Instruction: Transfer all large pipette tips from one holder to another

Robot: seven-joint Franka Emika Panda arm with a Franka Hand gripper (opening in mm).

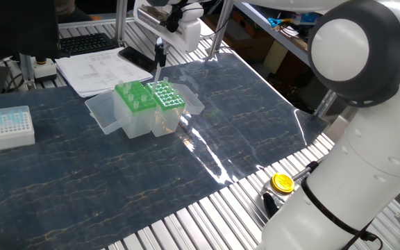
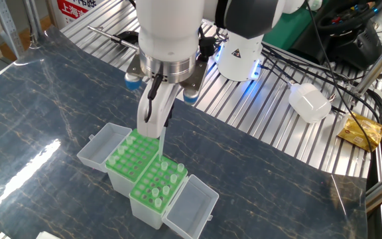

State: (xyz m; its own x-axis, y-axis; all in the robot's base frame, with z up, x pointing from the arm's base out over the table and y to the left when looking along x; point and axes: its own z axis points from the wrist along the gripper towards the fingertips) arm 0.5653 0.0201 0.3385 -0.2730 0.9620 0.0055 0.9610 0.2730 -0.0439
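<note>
You've got a small white box (image 1: 7, 128) of short bluish tips at the far left of the dark marbled surface (image 1: 242, 118). Papers (image 1: 99, 71) and a keyboard (image 1: 85, 43) sit behind it. A clear jar with a yellow round cap (image 1: 282, 182) stands on the slatted rail. In the other view: white plastic bottle (image 2: 310, 102), crumpled gold bag (image 2: 362, 131), black cables (image 2: 277, 73).

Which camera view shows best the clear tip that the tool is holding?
The other fixed view: the tool faces the camera, and the tip hangs clearly against the green racks. In one fixed view the tip is far, thin and hard to see.
</note>
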